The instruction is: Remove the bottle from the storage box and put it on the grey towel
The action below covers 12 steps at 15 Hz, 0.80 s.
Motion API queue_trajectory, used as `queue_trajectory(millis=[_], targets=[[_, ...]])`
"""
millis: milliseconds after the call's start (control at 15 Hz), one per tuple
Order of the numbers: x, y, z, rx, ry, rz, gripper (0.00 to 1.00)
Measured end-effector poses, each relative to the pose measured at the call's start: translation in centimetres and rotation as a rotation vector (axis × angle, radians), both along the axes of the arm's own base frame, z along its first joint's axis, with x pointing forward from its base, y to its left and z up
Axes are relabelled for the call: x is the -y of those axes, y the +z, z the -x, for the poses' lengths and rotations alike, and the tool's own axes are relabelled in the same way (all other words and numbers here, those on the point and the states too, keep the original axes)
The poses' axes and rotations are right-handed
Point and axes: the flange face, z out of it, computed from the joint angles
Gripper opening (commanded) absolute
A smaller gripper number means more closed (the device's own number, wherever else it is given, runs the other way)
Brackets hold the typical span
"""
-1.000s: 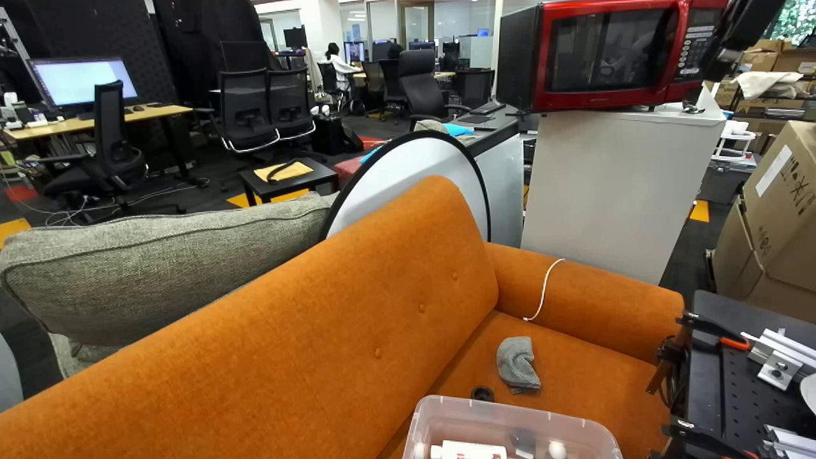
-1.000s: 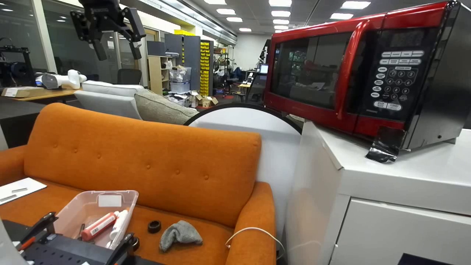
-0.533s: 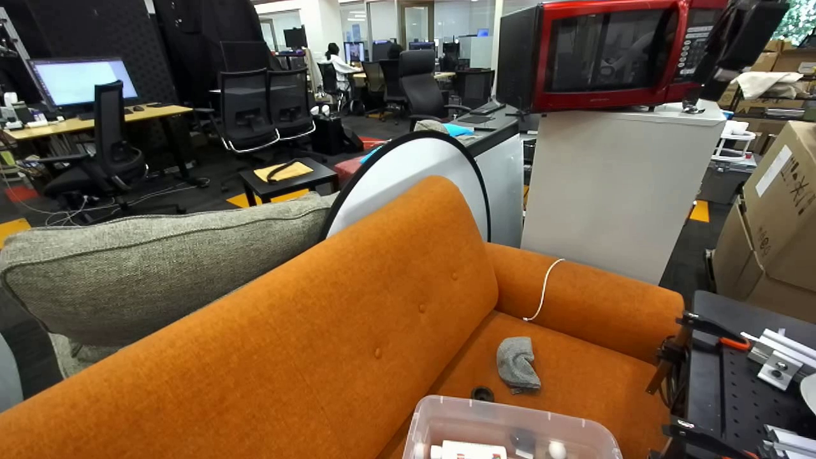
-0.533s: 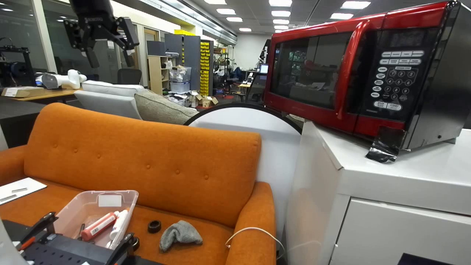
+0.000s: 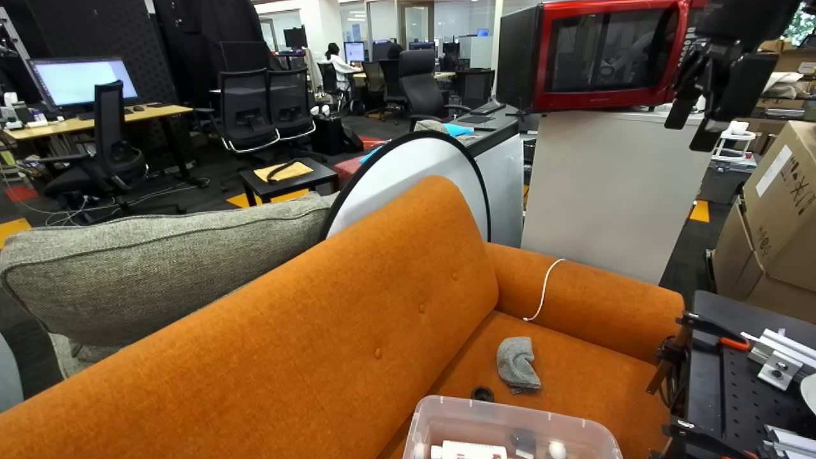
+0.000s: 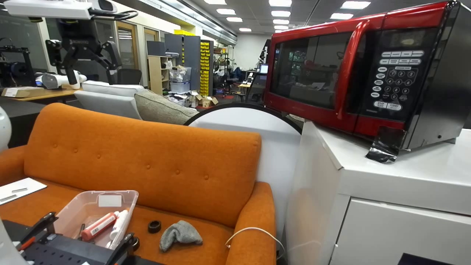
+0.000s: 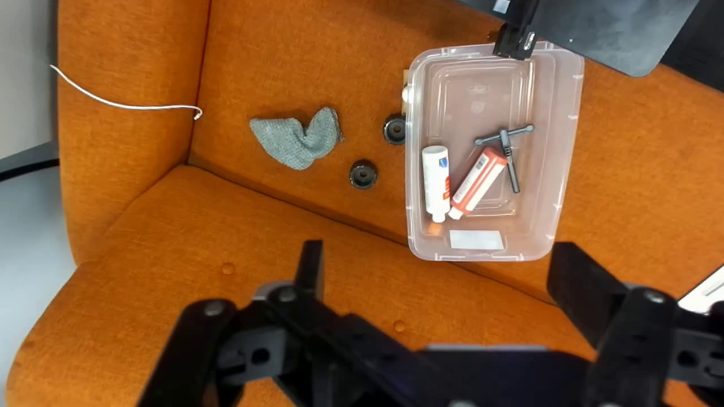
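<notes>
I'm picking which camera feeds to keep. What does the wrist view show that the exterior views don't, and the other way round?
Only the wrist view shows the T-handled tool whole, lying in the storage box. Only the exterior views show the red microwave and the grey-beige cushion behind the orange sofa. All three share the orange sofa, the storage box, the white bottle, the grey towel and the jaws, standing open.

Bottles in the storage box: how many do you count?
2 in the storage box: the white bottle along its wall nearest the grey towel, the red bottle slanted beside it. Seen from above, a hidden third seems unlikely.
</notes>
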Motion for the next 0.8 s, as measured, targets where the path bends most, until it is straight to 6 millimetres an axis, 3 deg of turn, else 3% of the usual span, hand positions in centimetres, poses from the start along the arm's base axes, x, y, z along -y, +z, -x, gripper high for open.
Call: queue_trajectory(millis=[600,800], targets=[[-0.1,-0.2,0.0,-0.004,0.004,0.002,1.0],[-1.7,-1.4,-0.9,0.01,0.021,-0.001,1.0]])
